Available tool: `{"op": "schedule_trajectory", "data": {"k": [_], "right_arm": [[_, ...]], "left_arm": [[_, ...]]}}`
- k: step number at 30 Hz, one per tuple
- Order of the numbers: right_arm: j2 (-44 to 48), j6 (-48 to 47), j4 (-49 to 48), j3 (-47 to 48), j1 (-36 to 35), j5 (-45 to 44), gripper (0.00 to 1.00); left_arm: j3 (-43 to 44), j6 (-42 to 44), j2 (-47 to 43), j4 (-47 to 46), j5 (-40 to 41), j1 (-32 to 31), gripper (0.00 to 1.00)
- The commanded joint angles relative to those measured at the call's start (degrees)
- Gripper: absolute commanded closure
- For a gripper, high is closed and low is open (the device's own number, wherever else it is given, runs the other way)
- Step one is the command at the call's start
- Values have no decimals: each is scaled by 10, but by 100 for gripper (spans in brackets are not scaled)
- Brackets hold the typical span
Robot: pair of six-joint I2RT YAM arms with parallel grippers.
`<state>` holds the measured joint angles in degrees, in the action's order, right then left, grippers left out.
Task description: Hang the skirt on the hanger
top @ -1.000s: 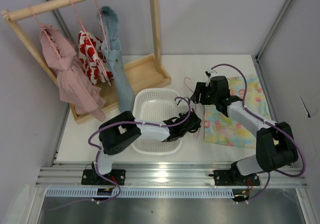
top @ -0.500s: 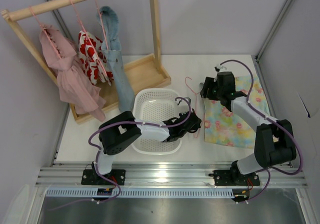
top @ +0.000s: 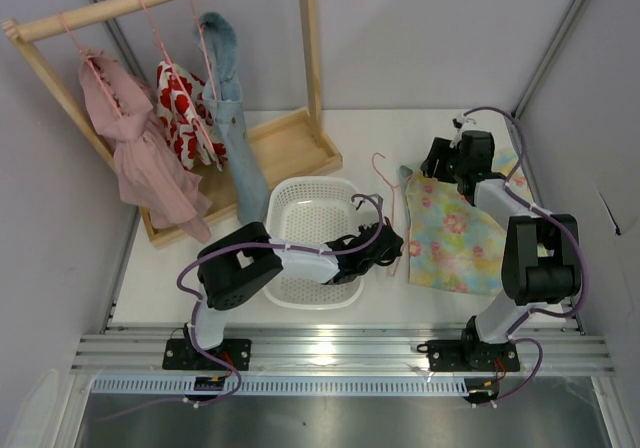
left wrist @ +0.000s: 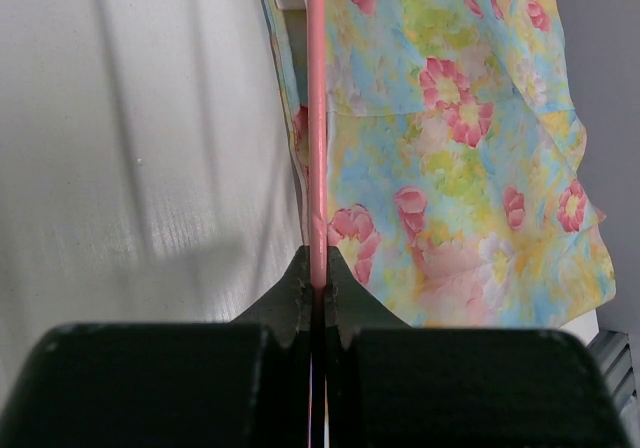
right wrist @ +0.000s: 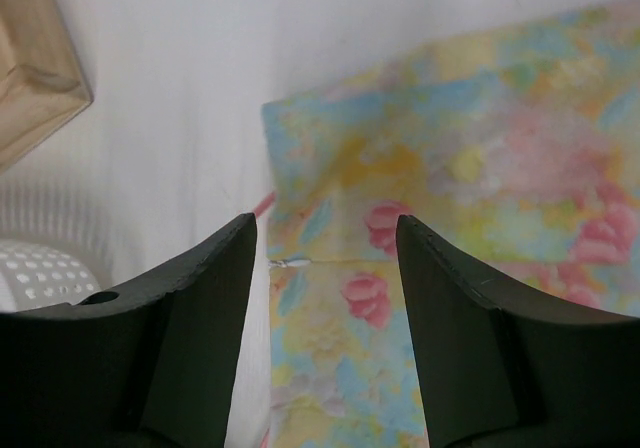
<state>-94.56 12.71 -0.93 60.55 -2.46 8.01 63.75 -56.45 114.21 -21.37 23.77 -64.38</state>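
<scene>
While left pincer (left wrist: 317,293) grips hanger (left wrist: 317,118), right pincer (right wrist: 325,230) — open, empty — has swung rightward.

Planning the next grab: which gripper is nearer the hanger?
Left. The left gripper is clamped on the hanger wire; the right gripper hangs open over the skirt corner, off the wire.

Fixed overhead view looking down, wrist views close, both sharing skirt (left wrist: 450,168)
</scene>
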Motion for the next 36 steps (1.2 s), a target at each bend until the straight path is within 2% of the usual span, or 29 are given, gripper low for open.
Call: {"op": "schedule_trajectory", "data": {"k": [1,5,11,16,21,24,25,26,30,33,36], "right_arm": [[-11,-122,-73,12,-28,84,36],[-17,-193,-59,18,-33,89,37],[-22,-195,-34,28,-31,69,39],[-18,-152,-17,28,-40,-4,42],[34,-53,-15,6,-12,8,42],[53,-16,4,3,5,20,42],[65,-10,7,5,6,19,41],[69,-3,41,8,7,4,42],[104,29,52,-9,11,8,42],[129,47,63,-23,11,1,41],[136,51,87,-19,11,1,41]], "left_arm": [[1,15,-6,-22,-9,-4,100],[1,20,-7,-22,-12,-4,100],[-3,33,-22,-16,1,-3,100],[-13,60,-50,-14,11,-3,100],[-38,124,-112,-25,20,-3,100],[-13,162,-145,35,26,-2,100],[17,164,-149,106,29,0,100],[42,164,-154,133,24,0,100],[81,152,-173,230,10,3,100],[128,139,-174,361,17,7,100],[158,154,-185,417,2,15,100]]}}
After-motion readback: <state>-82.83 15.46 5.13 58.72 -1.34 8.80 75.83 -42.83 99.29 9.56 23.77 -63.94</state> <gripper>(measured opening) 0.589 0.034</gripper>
